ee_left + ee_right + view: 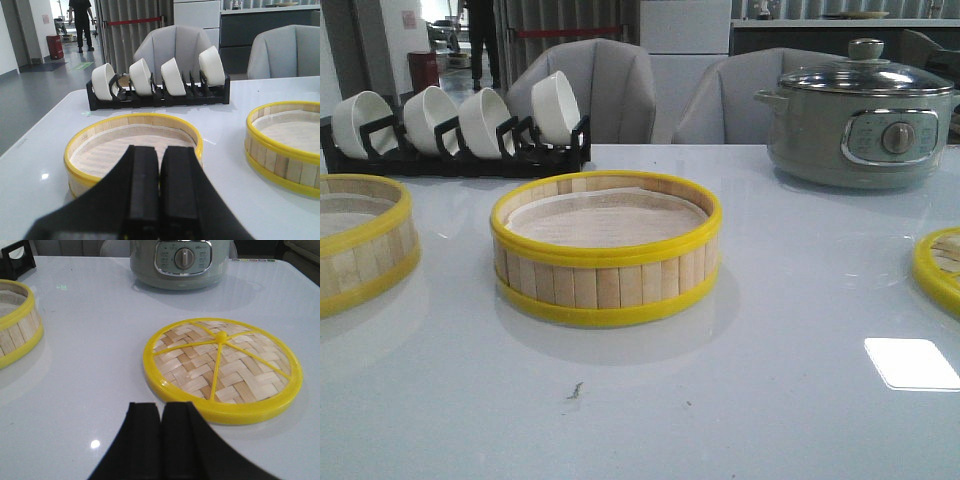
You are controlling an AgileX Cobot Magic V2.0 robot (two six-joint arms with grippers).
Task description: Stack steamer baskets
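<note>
Three pieces are to be stacked, and all are seen lying apart on the white table. A centre steamer basket is set upright in the middle of the table, open mouth up, a pale liner visible inside. A second steamer basket is placed near the left edge, likewise upright and unstacked, well apart from the first. The woven lid is laid flat near the right edge, its knob up; only a sliver of it is caught in the front view.

Being round, none of these pieces has a long axis, so no approach direction is favoured by shape; all face upward.

The left gripper is seen with its fingers pressed together and nothing held; the left basket lies directly ahead of it and close. The right gripper is likewise closed on nothing, and the lid lies just ahead of it, slightly off to one side. The left arm is judged the nearer to the left basket, the right arm to the lid, so stacking is judged not yet begun.

Behind, a black rack of white bowls is stood at the far left edge, and a grey-green electric pot at the far right
</note>
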